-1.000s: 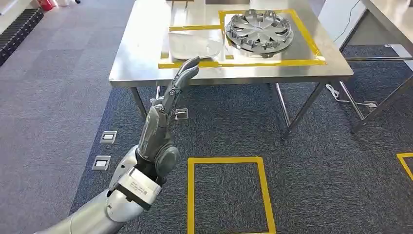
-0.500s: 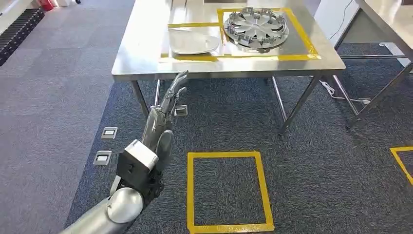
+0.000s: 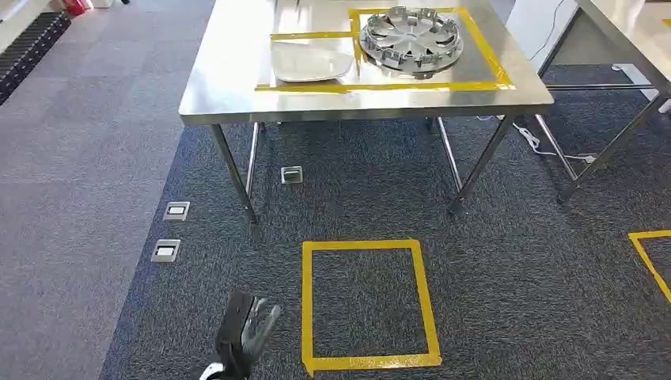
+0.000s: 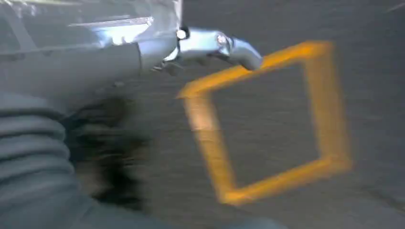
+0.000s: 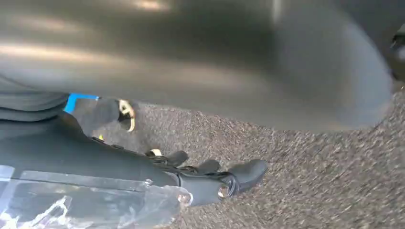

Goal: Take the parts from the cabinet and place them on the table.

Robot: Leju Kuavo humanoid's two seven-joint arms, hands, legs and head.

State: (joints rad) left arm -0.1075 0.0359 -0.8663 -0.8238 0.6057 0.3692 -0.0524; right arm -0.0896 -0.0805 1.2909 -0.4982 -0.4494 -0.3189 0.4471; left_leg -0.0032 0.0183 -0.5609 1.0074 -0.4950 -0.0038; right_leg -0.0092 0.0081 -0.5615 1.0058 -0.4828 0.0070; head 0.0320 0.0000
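Two parts lie on the steel table [image 3: 229, 95] inside yellow tape outlines: a round silver hubcap [image 3: 410, 36] and a flat silvery panel [image 3: 310, 59] to its left. My left hand [image 3: 247, 332] hangs low at the bottom of the head view, well short of the table and holding nothing. The left wrist view is blurred; there the left hand [image 4: 215, 45] has a pale finger stretched out above the carpet. In the right wrist view my right hand [image 5: 205, 181] hangs over the carpet with dark fingers extended and nothing in them.
A yellow taped square [image 3: 365, 305] marks the carpet in front of the table; the same yellow taped square [image 4: 267, 124] shows blurred under the left hand. Floor sockets [image 3: 170, 231] sit at the left. A second table [image 3: 633, 32] stands at the right with cables beneath.
My left arm has dropped from raised near the table's front edge to low at my side. The view has shifted slightly, and the table sits higher in the picture.
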